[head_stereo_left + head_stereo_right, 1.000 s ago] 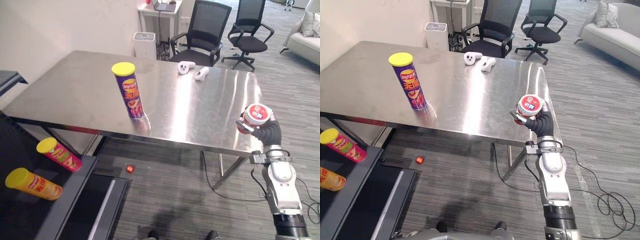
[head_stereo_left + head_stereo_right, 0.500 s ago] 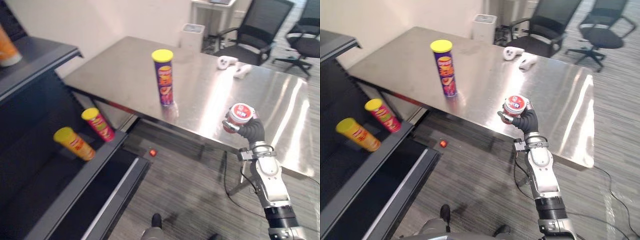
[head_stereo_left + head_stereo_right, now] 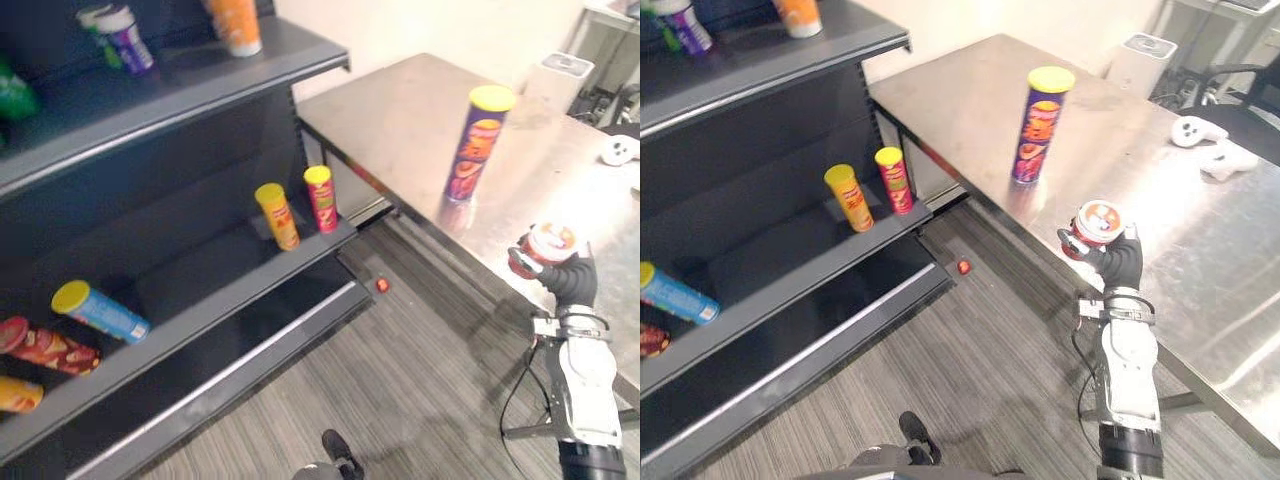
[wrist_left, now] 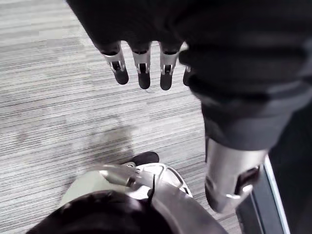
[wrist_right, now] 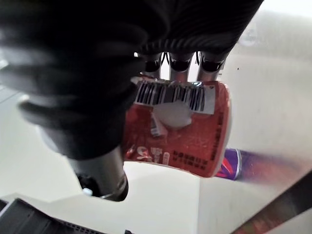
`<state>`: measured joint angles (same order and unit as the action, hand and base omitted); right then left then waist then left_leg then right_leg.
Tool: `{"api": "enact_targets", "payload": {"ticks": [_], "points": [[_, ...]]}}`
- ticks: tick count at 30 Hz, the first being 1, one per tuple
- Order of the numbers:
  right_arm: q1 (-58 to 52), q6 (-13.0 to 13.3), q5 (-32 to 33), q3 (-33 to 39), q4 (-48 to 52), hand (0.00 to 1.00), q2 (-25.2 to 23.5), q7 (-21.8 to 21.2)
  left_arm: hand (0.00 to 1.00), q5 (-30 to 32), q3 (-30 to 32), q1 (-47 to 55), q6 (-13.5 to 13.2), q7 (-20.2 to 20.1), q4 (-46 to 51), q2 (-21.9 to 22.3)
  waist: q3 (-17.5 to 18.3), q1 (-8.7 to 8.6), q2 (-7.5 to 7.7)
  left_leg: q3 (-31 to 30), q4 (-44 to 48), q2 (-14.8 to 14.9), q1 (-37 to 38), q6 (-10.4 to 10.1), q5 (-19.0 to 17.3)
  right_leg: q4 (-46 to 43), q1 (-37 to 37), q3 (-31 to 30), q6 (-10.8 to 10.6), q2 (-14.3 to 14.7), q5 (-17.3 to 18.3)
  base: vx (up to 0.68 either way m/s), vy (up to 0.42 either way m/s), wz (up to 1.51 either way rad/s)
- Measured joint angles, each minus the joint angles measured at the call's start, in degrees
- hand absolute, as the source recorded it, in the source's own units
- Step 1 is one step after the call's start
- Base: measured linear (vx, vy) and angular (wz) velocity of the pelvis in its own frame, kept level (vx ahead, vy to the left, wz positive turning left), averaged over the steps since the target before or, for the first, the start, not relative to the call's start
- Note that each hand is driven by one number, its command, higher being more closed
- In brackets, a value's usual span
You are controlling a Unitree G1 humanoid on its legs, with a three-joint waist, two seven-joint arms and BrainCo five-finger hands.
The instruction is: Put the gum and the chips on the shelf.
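My right hand [image 3: 1120, 264] is shut on the gum [image 3: 1098, 222], a red tub with a white lid, and holds it upright in front of the steel table's [image 3: 400, 110] near edge. The right wrist view shows the gum's [image 5: 185, 131] barcode label, with my fingers and thumb curled round it. The chips [image 3: 478, 145], a purple can with a yellow lid, stand upright on the table, apart from my hand. The dark shelf [image 3: 200, 318] is at the left. My left hand [image 4: 142, 61] hangs over the floor with straight fingers and holds nothing.
The middle shelf board holds a yellow can [image 3: 277, 215] and a red can [image 3: 321, 198] near its right end, and a blue can [image 3: 100, 312] lying further left. An orange container [image 3: 235, 25] stands on the top board. White controllers [image 3: 1200, 130] lie on the table's far side.
The camera has swung left, so the shelf has come into view and the table now sits at the right. My right hand still holds the gum; the chips have not moved.
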<state>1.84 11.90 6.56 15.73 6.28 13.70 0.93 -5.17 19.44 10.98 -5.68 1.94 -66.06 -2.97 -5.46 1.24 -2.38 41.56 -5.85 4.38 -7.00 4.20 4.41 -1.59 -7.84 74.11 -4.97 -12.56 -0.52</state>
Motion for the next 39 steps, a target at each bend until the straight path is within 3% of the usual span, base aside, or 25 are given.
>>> {"api": "enact_targets", "payload": {"ticks": [5, 7, 8, 9, 10, 11, 12, 13, 14, 15, 16, 17, 19, 21, 23, 28, 32, 39], "points": [[0.46, -0.06, -1.58, -0.54, 0.0, 1.0, -1.26, 0.89, 0.0, 1.6, -2.34, 0.04, -0.22, -0.14, -0.14, -0.7, -0.14, 0.58, 0.47, -2.93, 0.02, -2.32, 0.27, 0.48, -0.86, -5.4, -1.34, 2.13, 0.64, -3.61, 0.57, -0.09, 0.07, 0.32], [0.85, -0.16, -1.69, -1.17, -0.08, 1.0, -1.26, 1.39, 0.0, 1.54, -2.93, 0.07, -0.39, -0.24, -0.27, -1.05, -0.45, 0.63, 0.95, -3.52, 0.02, -3.69, 0.85, 0.93, -1.59, -13.79, -1.29, 1.93, 1.81, -8.78, 3.27, -0.06, 0.105, 0.22], [1.07, -0.21, -1.98, -1.69, -0.19, 1.0, -1.25, 1.58, 0.0, 1.54, -3.56, 0.08, -0.41, -0.22, -0.57, -1.49, -0.8, 0.61, 1.29, -4.45, 0.02, -4.57, 1.38, 0.98, -1.8, -18.92, -1.02, -0.17, 3.38, -11.88, 4.31, -0.07, 0.166, 0.46], [1.1, -0.31, -2.21, -2.18, -0.49, 1.0, -1.24, 1.6, 0.0, 1.5, -4.97, -0.1, -0.5, -0.22, -0.3, -2.23, -1.22, 0.17, 1.73, -6.7, 0.01, -5.68, 1.92, 1.17, -1.88, -29.4, 3.08, -11.92, 9.23, -16.36, 5.48, -0.07, 0.147, 0.63], [1.03, -0.42, -2.22, -2.2, -0.67, 1.0, -1.28, 1.6, 0.0, 1.5, -5.81, -0.28, -0.53, -0.22, 0.15, -2.26, -1.57, -0.07, 1.66, -8.39, 0.01, -5.72, 1.89, 0.94, -1.7, -32.15, 5.54, -19.35, 8.89, -15.53, 6.95, -0.12, 0.116, 1.02], [1.01, -0.8, -2.23, -2.05, -0.61, 1.0, -1.24, 1.59, 0.0, 1.29, -6.75, -1.12, -0.93, -0.12, 0.5, -2.95, -2.55, -0.6, 0.67, -13.62, -0.2, -5.06, 1.25, -0.88, -1.4, -32.22, 9.74, -33.9, 6.22, -8.71, 9.77, -0.12, 0.017, 1.04], [0.95, -0.94, -2.23, -2.04, -0.62, 1.0, -1.39, 1.61, 0.0, 1.27, -6.91, -2.06, -1.07, -0.08, 0.43, -3.02, -2.89, -1.38, 0.41, -14.85, -0.18, -4.69, 0.95, -4.35, -4.22, -30.45, 11.28, -40.14, 5.83, -4.33, 10.62, -0.11, 0.035, 1.5], [0.26, -1.2, -2.25, -2.11, -0.26, 1.0, -3.3, 1.31, 0.0, 1.25, -5.41, -3.59, -1.19, -0.37, -0.17, -4.39, -2.75, -2.7, 6.27, -12.56, 7.43, -7.41, -0.05, -4.31, -10.76, -25.92, 14.65, -50.69, 5.37, -3.89, 11.16, -0.07, 0.008, 1.4], [-0.6, -1.36, -2.22, -1.97, 2.1, 1.0, -4.47, 1.28, 0.0, 0.85, -5.08, -3.87, -1.24, 0.0, -0.04, -7.22, -3.61, -2.35, 7.83, -16.15, 29.02, -2.49, -3.08, 3.2, -15.88, -24.84, 15.78, -57.63, 2.16, -3.57, 11.4, -0.07, 0.012, 1.22], [-1.55, -1.09, -2.24, -1.71, 4.18, 1.0, -3.44, 1.33, 0.0, 0.77, -5.55, -3.14, -1.23, 0.33, -0.07, -7.2, -3.42, -2.05, 5.05, -21.59, 26.42, 0.67, -1.31, -0.9, -19.7, -23.54, 15.58, -59.47, 2.32, -0.17, 11.52, -0.17, 0.14, 1.15], [-3.13, -0.77, -2.24, -1.43, 4.87, 1.0, -4.33, 1.3, 0.0, 0.77, -5.95, -3.85, -1.44, 0.59, 0.12, -7.93, -4.73, -2.43, 7.46, -24.21, 25.58, -2.66, -0.6, -1.7, -18.38, -22.3, 15.55, -65.93, 0.95, -0.95, 12.69, -0.15, 0.188, 1.17], [-4.09, -1.13, -2.23, -1.16, 4.92, 1.0, -4.35, 1.32, 0.0, 0.77, -6.21, -4.0, -1.59, 0.45, 0.07, -7.66, -4.39, -2.55, 7.37, -26.1, 21.8, -3.76, -0.39, -1.99, -16.13, -18.97, 15.52, -67.36, -0.45, -0.81, 11.46, -0.11, 0.193, 1.19], [-4.29, -1.12, -2.22, -1.06, 4.85, 1.0, -4.56, 1.31, 0.0, 0.76, -5.95, -3.67, -1.34, 0.28, -0.17, -6.89, -4.3, -2.37, 7.55, -28.37, 17.42, -4.82, 0.35, -2.57, -13.68, -12.23, 13.67, -65.55, -2.69, -0.88, 9.1, 0.05, -0.019, 0.89], [-4.14, -1.14, -2.2, -1.37, 4.78, 1.0, -4.56, 1.09, 0.0, 0.68, -5.85, -3.22, -1.31, 0.25, -0.1, -5.87, -3.87, -1.54, 8.34, -29.14, 15.47, -5.01, 0.41, -3.11, -12.05, -6.65, 11.38, -63.61, -2.37, -0.65, 5.25, 0.1, -0.109, 0.65], [-3.63, -1.14, -2.15, -2.52, 4.36, 1.0, -4.48, 0.18, 0.0, -0.76, -5.56, -2.85, -1.28, 0.09, 0.0, -5.88, -3.85, -0.76, 7.56, -32.48, 12.84, -4.68, 0.27, -4.16, -9.32, -2.93, 9.37, -60.53, -3.06, 0.79, 2.86, 0.09, -0.116, 0.58], [-2.28, -1.14, -1.85, -2.83, 2.31, 1.0, -3.77, -1.13, 0.0, -1.09, -4.93, -2.62, -1.29, -0.26, 0.16, -4.37, -3.52, -0.54, 5.88, -36.37, 4.82, -3.19, 1.92, -4.95, -2.98, -0.79, 8.11, -55.1, -2.31, 3.39, 2.66, 0.1, -0.151, 0.49], [-2.12, -1.14, -1.07, -2.86, 1.24, 1.0, -3.41, -1.28, 0.0, -1.36, -4.77, -2.19, -1.28, -0.45, 1.26, -3.9, -3.34, -0.07, 5.37, -37.37, 1.43, -2.31, 5.04, -5.93, -1.67, -0.59, 6.12, -54.24, -2.31, 4.43, 2.67, 0.05, -0.063, 0.09], [-2.3, -1.14, -0.99, -4.66, -0.28, 1.0, -3.49, -1.35, 0.0, -1.33, -5.27, -2.18, -1.28, -0.68, 2.81, -3.74, -3.12, -0.92, 4.97, -37.1, 0.05, -3.44, 5.68, -5.48, -0.92, -0.34, 5.87, -54.31, -2.28, 3.44, 2.75, -0.03, 0.028, 0.0]]}}
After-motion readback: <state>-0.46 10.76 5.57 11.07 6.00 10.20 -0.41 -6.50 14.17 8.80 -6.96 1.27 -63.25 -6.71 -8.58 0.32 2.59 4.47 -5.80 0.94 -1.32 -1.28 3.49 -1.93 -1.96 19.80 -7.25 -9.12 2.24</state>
